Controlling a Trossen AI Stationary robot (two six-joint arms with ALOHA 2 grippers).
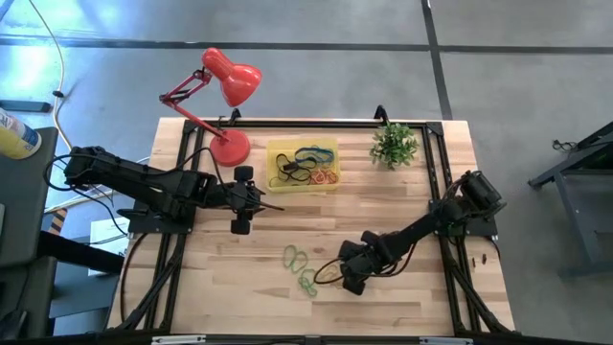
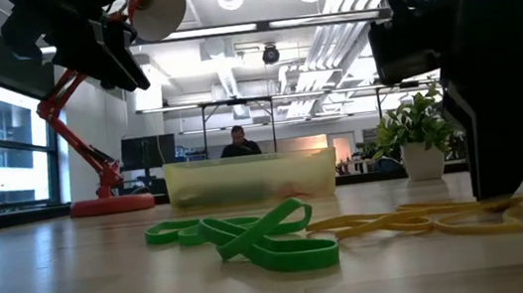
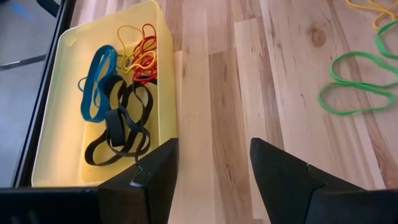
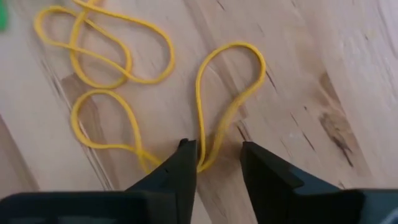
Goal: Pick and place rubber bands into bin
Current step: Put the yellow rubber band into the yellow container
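The right gripper (image 4: 214,165) is down at the light wooden slatted table (image 1: 402,201), near the front centre of the work area. Its two dark fingers stand partly apart, with a strand of the thin yellow rubber band loops (image 4: 143,81) passing between the tips. The jaws straddle the strand; a firm pinch is not yet evident, and the band lies flat on the wood. From the fingertips the yellow loops spread forward and away from the gripper, so the strand between the jaws is the near end of the tangle. The low view shows the right fingertips reaching the table surface at the yellow loops (image 2: 420,219).

Just beside the yellow loops, on the side toward the left arm, lie the thicker green rubber band loops (image 1: 299,268).

The small shallow translucent yellow plastic bin (image 1: 303,165) sits toward the rear of the table, between the red desk lamp (image 1: 225,91) and the small potted green plant (image 1: 394,144). It already holds blue, black, red and yellow bands (image 3: 118,93).

The left gripper (image 3: 214,177) hovers with open, empty jaws beside the bin's front wall. It is the nearer arm to the bin; the right arm is the nearer to the loose bands.

Judgement: closing fully on the strand and lifting is the next requirement, followed by a carry rearward to the bin.
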